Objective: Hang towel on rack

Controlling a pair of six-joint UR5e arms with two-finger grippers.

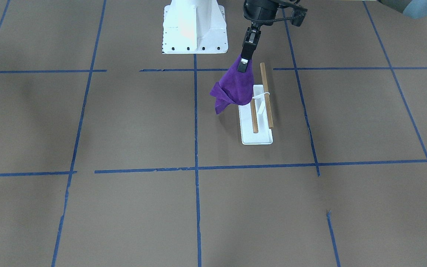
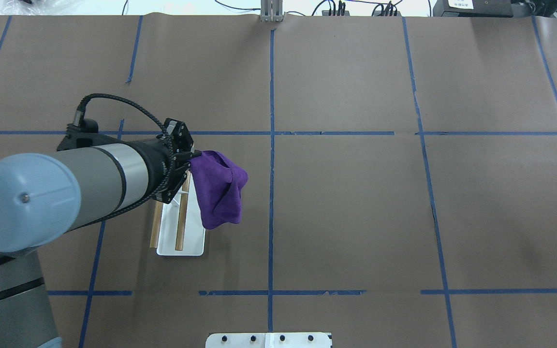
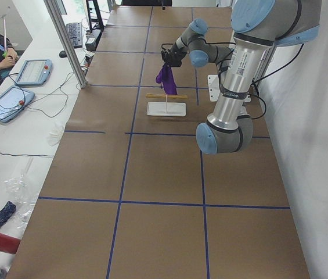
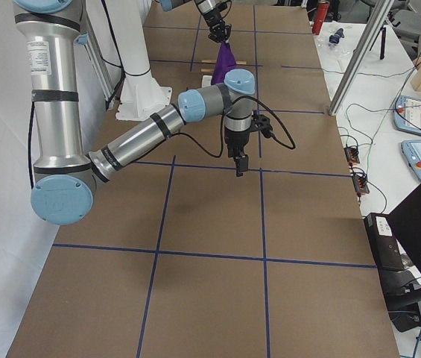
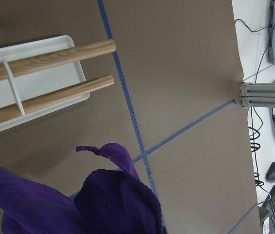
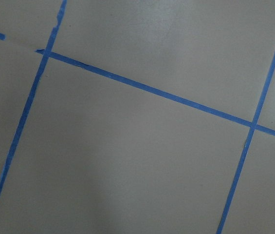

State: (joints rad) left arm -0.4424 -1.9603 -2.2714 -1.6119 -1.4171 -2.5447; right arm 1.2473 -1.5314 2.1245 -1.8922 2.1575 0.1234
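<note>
The left gripper (image 1: 244, 63) pinches the top of the soft, crumpled purple towel (image 1: 235, 89), which hangs under its fingers in the air, just beside the rack (image 1: 257, 138) and its two wooden sticks (image 1: 270, 107), while the right gripper (image 4: 240, 167) is far off, and I cannot tell if it is wide or closed.

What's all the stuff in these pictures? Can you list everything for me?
Small rack with flat white base and wooden dowels: one, white with two light-brown dowels, standing on the table.
Soft purple cloth towel: one, purple, hanging in the air from the left gripper, beside the rack, not on it yet.
Table covered in brown paper: one, brown, under everything.
Blue tape lines: many, blue, a grid on the table.
White metal pedestal: one, white, at the robot's side of the table.
Robot's left gripper: one, black, shut on the towel.
Robot's right gripper: one, black, pointing down over bare table; cannot tell if open.
</note>
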